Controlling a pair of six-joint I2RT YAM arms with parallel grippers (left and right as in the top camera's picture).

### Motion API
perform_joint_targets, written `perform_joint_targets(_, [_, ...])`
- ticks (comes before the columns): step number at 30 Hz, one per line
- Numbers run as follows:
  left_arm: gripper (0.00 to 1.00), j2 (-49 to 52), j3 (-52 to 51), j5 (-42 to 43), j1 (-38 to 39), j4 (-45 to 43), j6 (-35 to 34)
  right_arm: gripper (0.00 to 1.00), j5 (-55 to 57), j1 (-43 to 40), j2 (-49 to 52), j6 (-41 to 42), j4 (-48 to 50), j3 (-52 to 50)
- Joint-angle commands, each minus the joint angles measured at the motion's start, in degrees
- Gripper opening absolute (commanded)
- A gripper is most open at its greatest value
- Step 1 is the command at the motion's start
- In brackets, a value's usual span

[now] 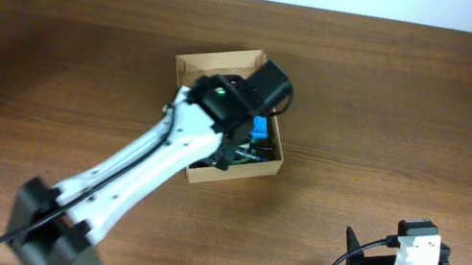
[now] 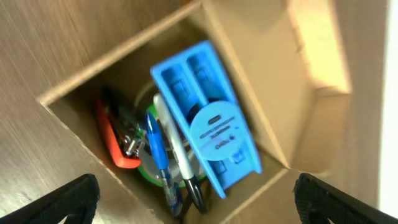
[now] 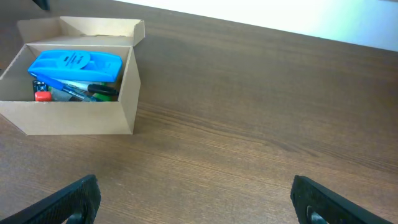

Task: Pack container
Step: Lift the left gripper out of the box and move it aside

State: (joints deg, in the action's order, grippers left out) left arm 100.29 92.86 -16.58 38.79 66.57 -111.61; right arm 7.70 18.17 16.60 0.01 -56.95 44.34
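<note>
The left claw (image 2: 205, 202) hangs released, its fingers spread wide with nothing between them. The container (image 2: 261, 74) sits directly beneath it, mouth open towards the claw. The right claw (image 3: 196, 199) is likewise spread and empty, and from it the container lies ahead and to the left, well apart.

The container probably handles as a light thing made of thin card. Its walls would likely give under a hard pinch, and it may skid on the smooth wooden table (image 1: 435, 109) if pushed from one side. A corner, where two walls brace each other, looks like the stiffest place to take hold. For closing, the free edge of the lid flap on the side away from the left arm seems the place to nudge.

It is a small plain tan box with its hinged flap standing open. Inside, a blue case (image 2: 208, 118) leans tilted over pens (image 2: 158, 149) and an orange-red tool (image 2: 115, 140). The case rides high and might hinder the flap
</note>
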Motion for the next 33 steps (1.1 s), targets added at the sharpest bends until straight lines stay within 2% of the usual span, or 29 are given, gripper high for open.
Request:
perform_joint_targets(1, [1.00,-6.97,0.96,-4.35,-1.81,2.34,10.49,0.99,0.72,-0.33,-0.28,0.48,0.13,0.02])
perform_joint_targets(7, [1.00,-12.85,0.96,-7.06,-5.31,7.65,25.68,0.99,0.72,-0.33,-0.28,0.48,0.13,0.02])
perform_joint_targets(11, [1.00,-16.22,0.96,-7.26,-8.24,13.00,31.56,0.99,0.72,-0.33,-0.28,0.48,0.13,0.02])
perform_joint_targets(14, [0.99,-18.91,0.96,-7.26,-10.43,16.59,32.87,0.99,0.72,-0.33,-0.28,0.48,0.13,0.02])
perform_joint_targets(21, [1.00,-24.94,0.96,-7.06,-12.07,16.59,32.85,0.99,0.72,-0.33,-0.28,0.48,0.13,0.02])
perform_joint_targets(33, [0.99,-25.20,0.94,-7.02,-12.07,17.73,32.85,0.99,0.72,-0.33,-0.28,0.48,0.13,0.02])
